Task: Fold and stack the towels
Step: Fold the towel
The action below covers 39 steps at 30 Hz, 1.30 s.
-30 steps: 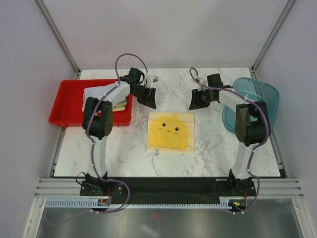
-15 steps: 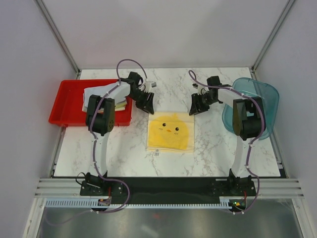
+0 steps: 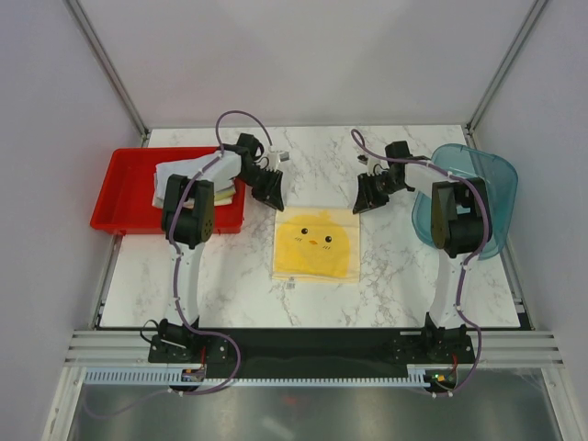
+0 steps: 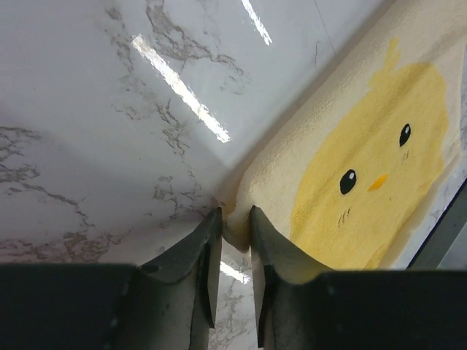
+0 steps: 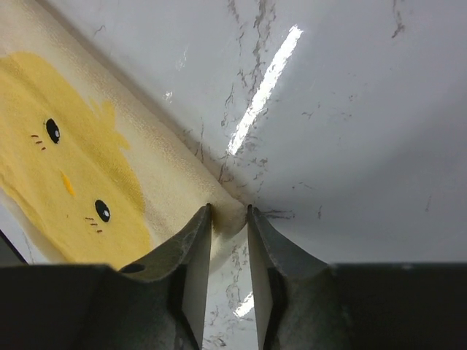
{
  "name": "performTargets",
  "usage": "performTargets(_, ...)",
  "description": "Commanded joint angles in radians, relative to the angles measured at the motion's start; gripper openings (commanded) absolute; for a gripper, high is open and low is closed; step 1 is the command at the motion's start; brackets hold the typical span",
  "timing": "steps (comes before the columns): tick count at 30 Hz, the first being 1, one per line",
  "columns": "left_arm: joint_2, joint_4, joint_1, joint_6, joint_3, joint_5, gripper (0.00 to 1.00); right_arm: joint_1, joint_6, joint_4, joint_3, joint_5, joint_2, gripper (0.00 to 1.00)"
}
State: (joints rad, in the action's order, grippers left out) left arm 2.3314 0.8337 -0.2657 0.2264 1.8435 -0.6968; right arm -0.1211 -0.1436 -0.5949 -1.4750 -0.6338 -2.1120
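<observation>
A white, grey-veined marble bench (image 3: pixel 230 285) carries a red plastic tray (image 3: pixel 119 184) at its left edge, toward the far left corner. A translucent teal basket (image 3: pixel 491 179) sits at the right edge, toward the far right corner. Up close, the glossy bench top (image 4: pixel 109 109) (image 5: pixel 350 131) shows bright streaks of reflected light.

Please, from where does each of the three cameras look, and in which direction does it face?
Top external: above and behind the bases, looking down at the marble table, chick towel, left arm and right arm.
Left wrist: on the left arm, facing down past the left claw at the towel's corner.
Right wrist: likewise, over the right claw at another corner.
Shared: all three show the chick towel.
</observation>
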Motion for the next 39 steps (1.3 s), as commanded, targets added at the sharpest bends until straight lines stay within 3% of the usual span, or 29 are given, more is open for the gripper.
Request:
performTargets(1, 0.023, 0.01, 0.019, 0.031, 0.057, -0.075, 0.27, 0.009, -0.031, -0.002, -0.036, -0.041, -0.02, 0.29)
performTargets(5, 0.04, 0.016, 0.025, 0.028, 0.077, -0.073, 0.23, 0.012, -0.037, 0.0, -0.038, -0.04, -0.028, 0.18)
performTargets(11, 0.048, 0.018, 0.031, 0.022, 0.091, -0.043, 0.39, 0.011, -0.036, -0.002, -0.045, -0.027, -0.042, 0.01)
performTargets(12, 0.049, 0.018, 0.033, 0.022, 0.095, -0.043, 0.49, 0.011, -0.037, -0.002, -0.048, -0.026, -0.04, 0.0)
performTargets(16, 0.052, 0.018, 0.031, 0.024, 0.105, -0.035, 0.49, 0.012, -0.037, -0.002, -0.05, -0.029, -0.045, 0.0)
performTargets(18, 0.059, 0.018, 0.031, 0.024, 0.109, -0.036, 0.48, 0.011, -0.036, 0.0, -0.051, -0.029, -0.045, 0.04)
performTargets(22, 0.062, 0.019, 0.031, 0.036, 0.097, -0.047, 0.48, 0.011, -0.033, 0.0, -0.059, -0.03, -0.042, 0.28)
performTargets(29, 0.057, 0.033, 0.033, 0.05, 0.077, -0.07, 0.47, 0.011, -0.027, -0.002, -0.08, -0.055, -0.051, 0.33)
performTargets(35, 0.057, 0.047, 0.031, 0.062, 0.077, -0.075, 0.36, 0.011, -0.031, -0.002, -0.074, -0.046, -0.052, 0.3)
performTargets(39, 0.066, 0.048, 0.031, 0.064, 0.092, -0.081, 0.08, 0.012, -0.033, -0.002, -0.084, -0.023, -0.063, 0.05)
